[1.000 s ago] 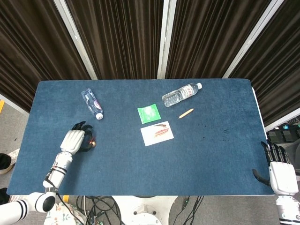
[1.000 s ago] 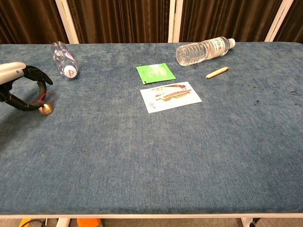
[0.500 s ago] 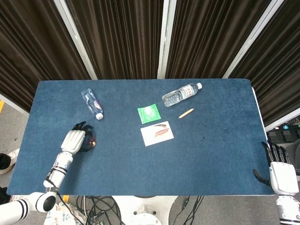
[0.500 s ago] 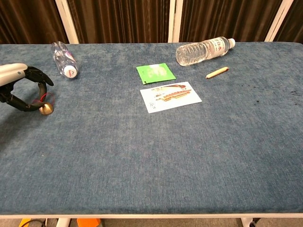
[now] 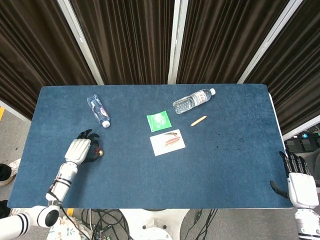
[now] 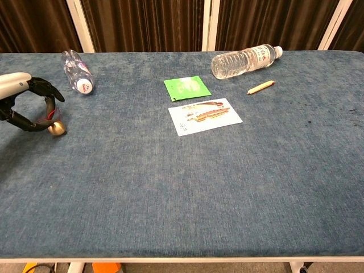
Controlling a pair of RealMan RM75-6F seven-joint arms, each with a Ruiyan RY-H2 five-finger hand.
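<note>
Since a second ago the small brass-coloured round bell with a red loop of cord (image 6: 56, 128) has shifted a little, now reading slightly lifted and blurred at the fingertips, while the left hand (image 5: 79, 149) has stayed at the near left of the blue felt-covered table (image 5: 235, 165). That hand's dark fingers (image 6: 46, 91) curl into a hooked ring around the red cord, thumb below and fingers above, so it appears to pinch the bell by the loop rather than by the smooth metal body, which would likely slip; whether the bell quite clears the cloth I cannot tell. The bell is tiny, shiny and gold-toned, hanging just beyond the fingertips, well apart from everything else. The right hand (image 5: 298, 182) sits off the table's near right corner, fingers spread and holding nothing. Farther back lie a small clear plastic bottle with a purple label (image 6: 77, 69), a larger clear water bottle on its side (image 6: 244, 60), a green square sachet (image 6: 186, 87), a white printed card (image 6: 205, 115) just beside it, and a short wooden pencil stub (image 6: 261, 86).
</note>
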